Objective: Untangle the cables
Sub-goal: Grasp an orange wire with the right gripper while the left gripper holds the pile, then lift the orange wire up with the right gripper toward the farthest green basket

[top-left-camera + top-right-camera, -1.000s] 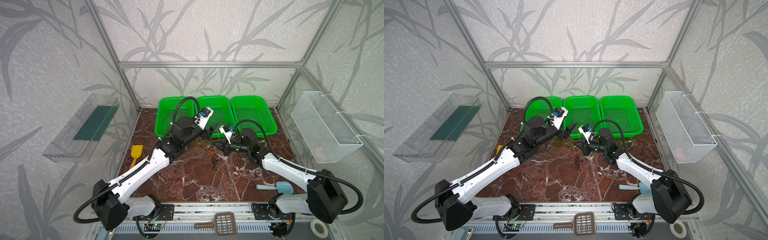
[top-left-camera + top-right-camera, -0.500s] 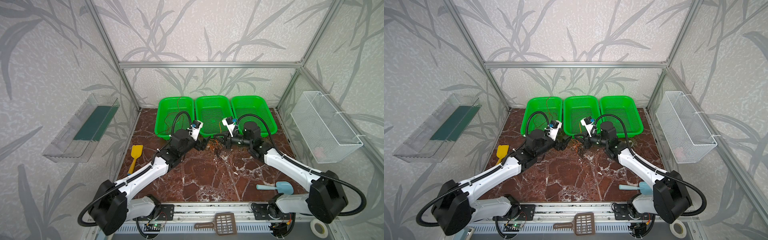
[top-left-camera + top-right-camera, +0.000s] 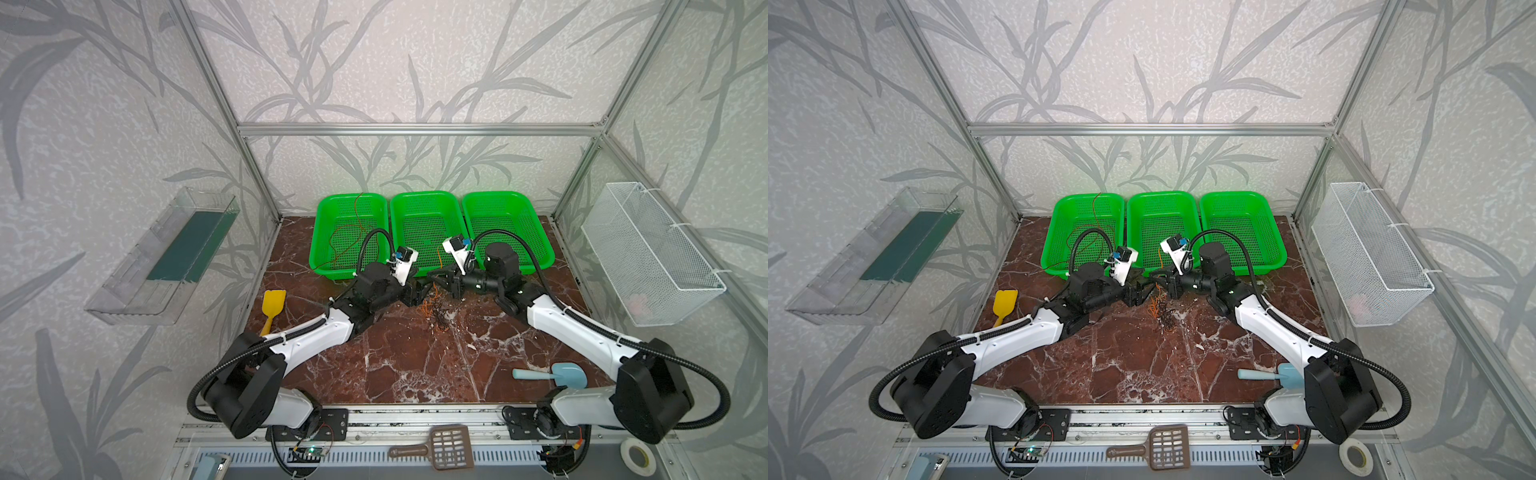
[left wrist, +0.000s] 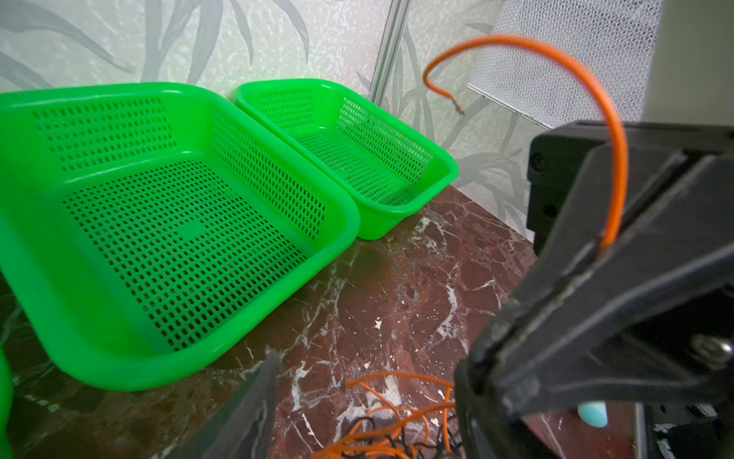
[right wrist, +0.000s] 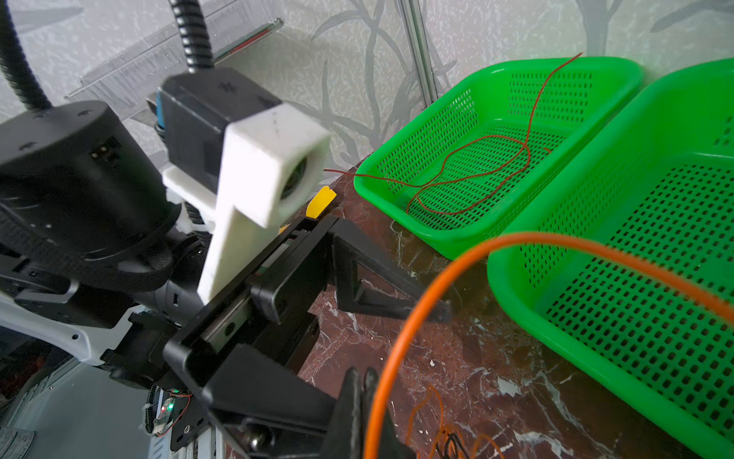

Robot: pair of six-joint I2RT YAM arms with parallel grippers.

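Note:
The cables are split up. A red-brown one (image 3: 347, 239) lies looped in the left green basket (image 3: 349, 196), also seen in the right wrist view (image 5: 476, 159). Orange and black strands (image 3: 436, 309) sit tangled on the marble in front of the middle basket (image 3: 424, 194). My right gripper (image 3: 437, 279) is shut on the orange cable (image 4: 613, 167), which arcs up out of its fingers (image 4: 595, 278). Facing it tip to tip, my left gripper (image 3: 422, 287) is open. Between its fingers (image 4: 254, 409) lie orange and black strands (image 4: 397, 421), not clamped.
A third green basket (image 3: 498, 193) stands at the back right. On the table lie a yellow scoop (image 3: 272, 307) at the left and a blue scoop (image 3: 557, 372) at the front right. A white wire basket (image 3: 648, 253) hangs on the right wall, a clear tray (image 3: 166, 257) on the left.
My left gripper came down from near the baskets to meet the right gripper, its jaws a little narrower. The right gripper lifted slightly, still shut on the orange cable.

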